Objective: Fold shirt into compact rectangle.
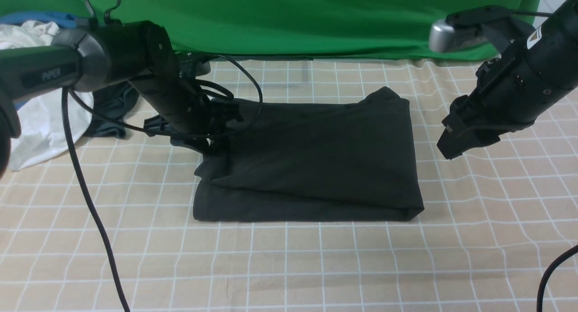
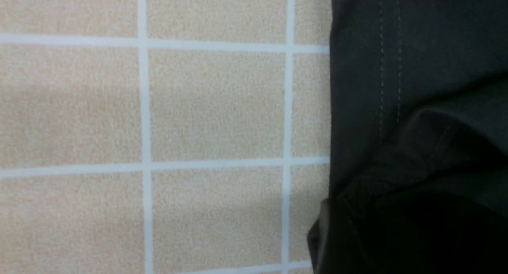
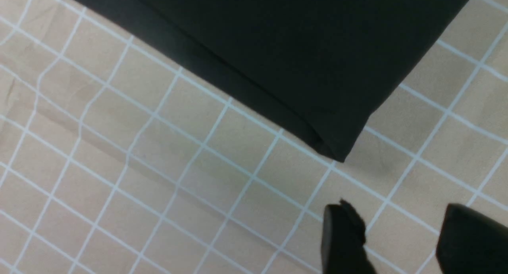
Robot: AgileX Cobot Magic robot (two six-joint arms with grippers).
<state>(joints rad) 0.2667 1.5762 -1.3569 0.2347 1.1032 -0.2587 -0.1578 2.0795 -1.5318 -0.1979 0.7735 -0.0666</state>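
The black shirt [image 1: 316, 158] lies folded into a rough rectangle in the middle of the chequered tablecloth [image 1: 289, 258]. Its left edge is rumpled and bunched. My left gripper [image 1: 205, 147] is down at that left edge, in among the cloth. In the left wrist view the stitched hem of the shirt [image 2: 416, 68] covers the jaws, and only one dark finger [image 2: 320, 234] peeks out, so their state is hidden. My right gripper [image 1: 451, 145] hovers to the right of the shirt, apart from it. It stands open [image 3: 397, 226] over bare tablecloth, just off the shirt's near corner [image 3: 337, 147].
A white garment [image 1: 36, 122] and a smaller dark grey one [image 1: 113, 109] are heaped at the far left, with blue cloth [image 1: 45, 17] behind them. A green backdrop [image 1: 316, 18] closes the far side. The left arm's cable [image 1: 90, 203] hangs down across the front left.
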